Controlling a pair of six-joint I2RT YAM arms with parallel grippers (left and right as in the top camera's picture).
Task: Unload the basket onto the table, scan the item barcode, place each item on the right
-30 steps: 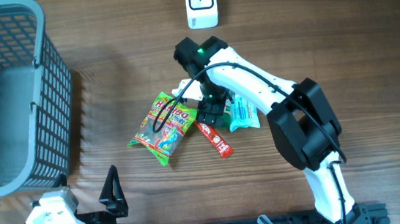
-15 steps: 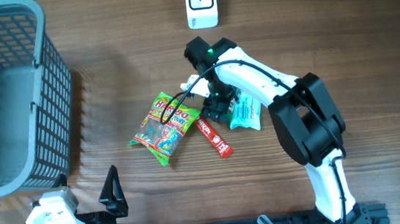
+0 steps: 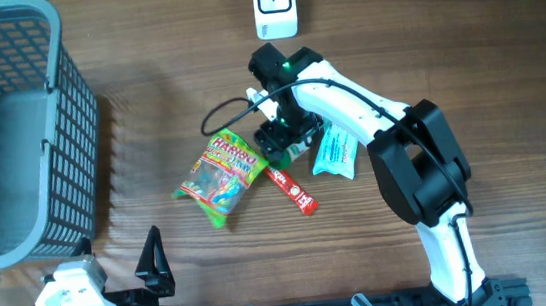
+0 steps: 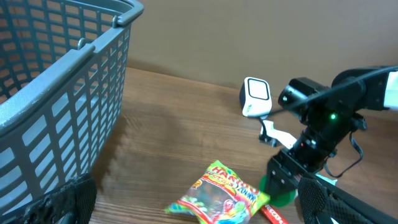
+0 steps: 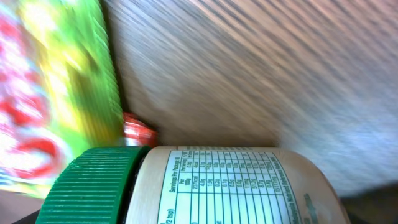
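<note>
A jar with a green ribbed lid (image 5: 87,186) and a beige label printed with a nutrition table (image 5: 236,186) lies on its side, filling the bottom of the right wrist view. My right gripper (image 3: 282,137) is shut on this jar just above the table, between the candy bag and the teal packet. From the left wrist view the green lid (image 4: 278,190) shows under the black gripper. The white barcode scanner (image 3: 274,4) stands at the back edge, beyond the right arm. My left gripper (image 4: 199,211) hangs open at the front left, holding nothing.
A green Haribo candy bag (image 3: 220,173) lies left of the jar. A red stick packet (image 3: 294,189) and a teal packet (image 3: 335,152) lie close by. A large grey basket (image 3: 61,143) fills the left side of the table.
The right gripper has narrowed onto the jar and shifted slightly. The candy bag slid a little to the left. The left arm stayed still.
</note>
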